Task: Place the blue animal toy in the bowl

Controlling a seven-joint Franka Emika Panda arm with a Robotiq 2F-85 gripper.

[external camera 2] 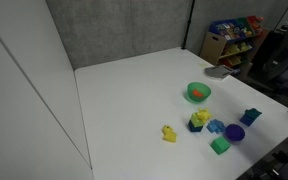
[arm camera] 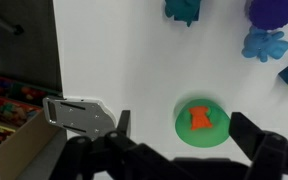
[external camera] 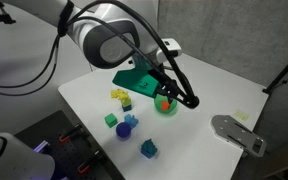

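Note:
The small green bowl [arm camera: 216,138] lies on the white table and holds an orange toy [arm camera: 201,118]. It shows in both exterior views [external camera: 165,103] [external camera 2: 198,92]. The light blue animal toy [arm camera: 264,44] lies on the table in front of the bowl, next to a purple spiky ball [arm camera: 275,10]. It also shows in both exterior views [external camera 2: 216,127] [external camera: 132,120]. My gripper [arm camera: 184,125] is open and empty. It hovers above the bowl, with one finger on each side of it in the wrist view. In an exterior view the gripper [external camera: 182,97] is over the bowl.
Other toys lie near the blue one: a teal block [external camera 2: 250,116], a green cube [external camera 2: 220,146], a yellow toy [external camera 2: 169,133] and a yellow and green block [external camera 2: 198,120]. A grey metal piece [external camera: 239,132] lies near a table edge. A green mount is fixed to the gripper.

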